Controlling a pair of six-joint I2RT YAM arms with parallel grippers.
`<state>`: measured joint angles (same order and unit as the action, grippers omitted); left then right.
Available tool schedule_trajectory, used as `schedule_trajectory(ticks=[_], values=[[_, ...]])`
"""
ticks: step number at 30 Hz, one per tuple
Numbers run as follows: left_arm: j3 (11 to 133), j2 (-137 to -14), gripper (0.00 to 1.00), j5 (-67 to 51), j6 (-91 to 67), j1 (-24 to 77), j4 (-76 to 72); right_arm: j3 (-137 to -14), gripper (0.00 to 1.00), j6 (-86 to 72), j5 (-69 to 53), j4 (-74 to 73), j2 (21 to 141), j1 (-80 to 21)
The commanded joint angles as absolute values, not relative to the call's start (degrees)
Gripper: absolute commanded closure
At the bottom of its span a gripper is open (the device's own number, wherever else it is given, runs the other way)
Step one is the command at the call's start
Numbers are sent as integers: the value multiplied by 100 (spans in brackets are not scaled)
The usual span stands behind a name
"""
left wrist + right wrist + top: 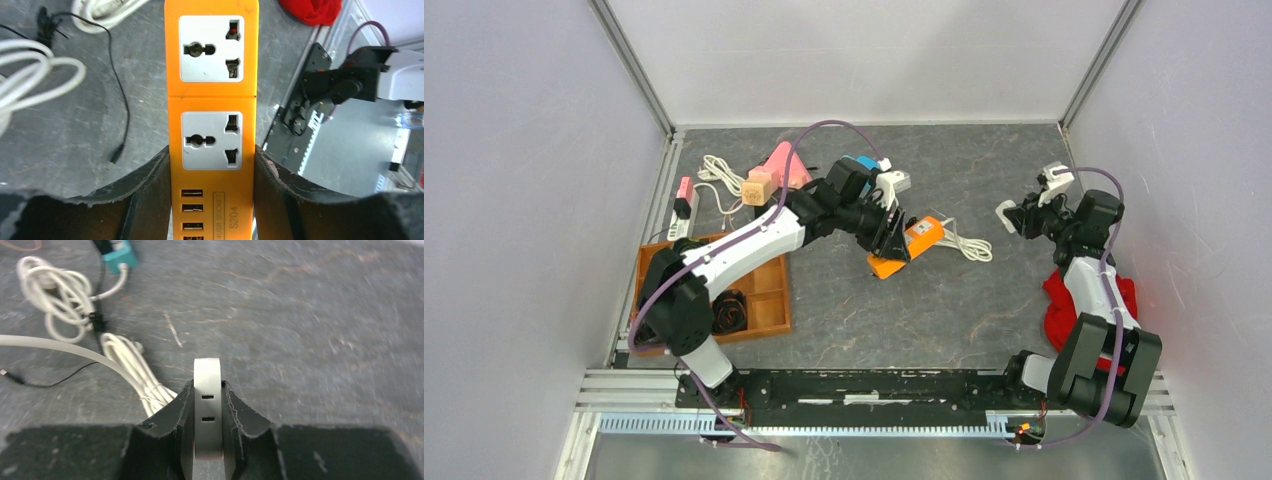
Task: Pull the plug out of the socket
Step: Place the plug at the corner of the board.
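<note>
Grey slate-look table (904, 320), white walls: plug held clear, both sockets bare.
My left gripper (212, 160) is clamped across the orange power strip (212, 97), mid-frame overhead. My right gripper (207, 385), at the right of that frame, pinches the white plug (207, 415) by its flat sides. I judge the plug light, hard and slick, so the flats are the place to grip. A limp white cord (135, 370) lies nearby and may drag.

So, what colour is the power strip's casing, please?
Orange power strip, clearest in the left wrist view.
</note>
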<state>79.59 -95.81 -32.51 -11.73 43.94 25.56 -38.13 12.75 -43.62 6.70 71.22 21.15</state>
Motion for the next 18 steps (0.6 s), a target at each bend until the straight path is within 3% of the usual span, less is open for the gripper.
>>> schedule_trajectory(ticks=[1, 7, 18], values=[[8448, -9725, 98, -3088, -590, 4365, 2598, -3762, 100, 407, -3451, 1403, 7720, 2326], [8373, -9689, 98, -3006, -547, 4294, 2433, -3996, 100, 77, -3459, 1378, 8714, 2619], [7700, -9002, 98, -2565, -528, 4328, 2196, -3823, 100, -250, -3528, 1731, 9027, 3075]])
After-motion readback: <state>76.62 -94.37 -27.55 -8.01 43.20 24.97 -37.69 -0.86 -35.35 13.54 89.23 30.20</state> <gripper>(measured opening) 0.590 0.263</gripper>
